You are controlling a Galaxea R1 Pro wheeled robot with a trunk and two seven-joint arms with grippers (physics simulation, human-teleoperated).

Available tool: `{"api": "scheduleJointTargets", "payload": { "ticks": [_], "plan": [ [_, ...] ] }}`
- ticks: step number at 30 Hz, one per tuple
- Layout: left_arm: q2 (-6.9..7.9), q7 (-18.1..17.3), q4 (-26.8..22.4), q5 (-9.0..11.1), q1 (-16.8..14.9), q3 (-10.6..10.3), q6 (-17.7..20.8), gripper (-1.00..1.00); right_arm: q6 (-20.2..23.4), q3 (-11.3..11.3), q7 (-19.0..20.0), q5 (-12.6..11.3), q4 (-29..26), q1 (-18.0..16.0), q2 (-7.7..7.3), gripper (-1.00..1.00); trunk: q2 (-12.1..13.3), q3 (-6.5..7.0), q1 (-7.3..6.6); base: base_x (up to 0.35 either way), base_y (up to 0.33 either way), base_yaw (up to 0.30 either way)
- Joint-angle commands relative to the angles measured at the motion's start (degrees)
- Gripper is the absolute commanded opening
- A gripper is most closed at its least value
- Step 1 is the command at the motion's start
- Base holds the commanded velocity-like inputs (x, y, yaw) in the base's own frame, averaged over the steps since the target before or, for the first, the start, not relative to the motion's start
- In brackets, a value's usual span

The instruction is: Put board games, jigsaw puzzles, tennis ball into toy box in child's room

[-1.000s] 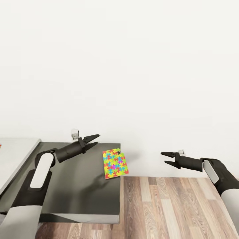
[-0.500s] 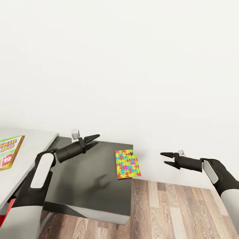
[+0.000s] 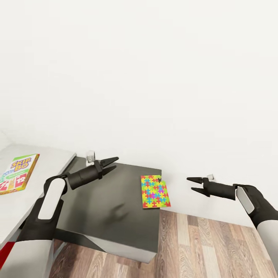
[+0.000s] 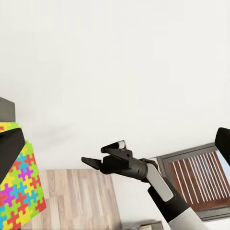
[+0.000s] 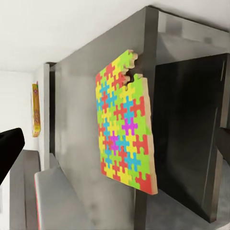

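Both arms are hanging forward in front of a plain white wall.

Left gripper is hovering above the dark grey part of the bench; its jaws are spread, holding nothing.

Right gripper is hovering off the bench's end, over the wood-plank floor; its jaws are spread too, nothing between them. The left wrist view is looking across at this gripper against the white wall.

One jigsaw puzzle is lying flat at the far corner of the dark top, its edge reaching just past the bench's edge. It is sitting between the two grippers, touching neither. In the right wrist view the puzzle is showing its interlocking yellow, blue, pink and green pieces and a notched corner.

One board game, lettered "SKIP BO", is lying flat on the pale grey part of the bench, well apart from the puzzle and to the left of the left arm.
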Motion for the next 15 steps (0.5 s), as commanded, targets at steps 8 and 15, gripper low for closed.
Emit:
{"api": "scheduleJointTargets", "payload": {
  "ticks": [8, 15],
  "plan": [
    [-0.16, 0.33, 0.02, -0.29, 0.01, -0.16, 0.24, 1.00, 0.22, -0.18, 0.18, 0.20, 0.05, -0.03, -0.15, 1.00, -0.04, -0.03, 0.00, 0.000, 0.000, 0.024],
    [-0.20, 0.74, 0.04, -0.38, 0.02, -0.27, 0.24, 1.00, 0.20, -0.26, 0.10, 0.19, 0.08, -0.03, -0.35, 1.00, -0.84, -0.38, 0.44, 0.000, 0.000, 0.008]
  ]
}}
